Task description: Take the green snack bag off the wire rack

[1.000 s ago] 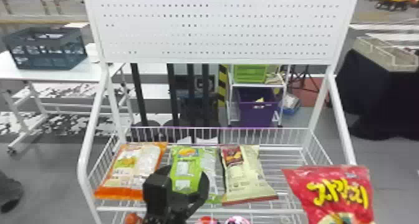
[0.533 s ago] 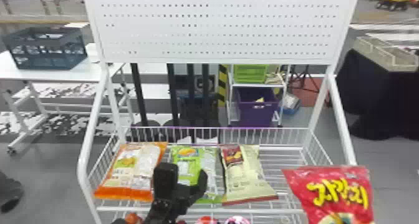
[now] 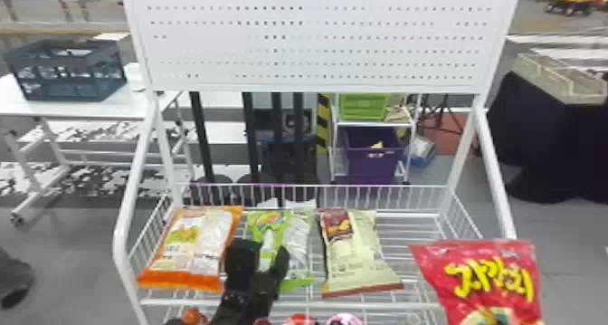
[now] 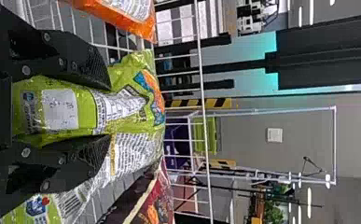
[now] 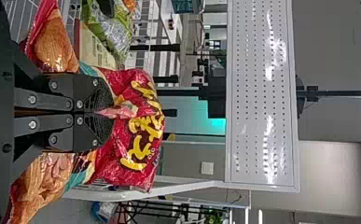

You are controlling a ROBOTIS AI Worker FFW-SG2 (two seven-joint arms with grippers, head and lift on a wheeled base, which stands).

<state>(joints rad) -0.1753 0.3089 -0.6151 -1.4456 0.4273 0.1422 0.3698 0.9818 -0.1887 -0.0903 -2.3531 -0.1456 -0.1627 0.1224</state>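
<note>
Has the middle bag (image 3: 296, 242) between left bag (image 3: 210, 238) and right bag (image 3: 357, 256) in the wire rack (image 3: 389, 306), table (image 3: 108, 107) behind left.

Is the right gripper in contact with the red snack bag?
Touching. The right wrist view shows it: the right gripper pinches a fold of the red snack bag between its two fingers.

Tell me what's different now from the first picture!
The left gripper moved forward over the green snack bag, and its fingers came closer together. The green bag, orange bag and cream bag stayed on the wire rack; the red bag stayed put.
</note>
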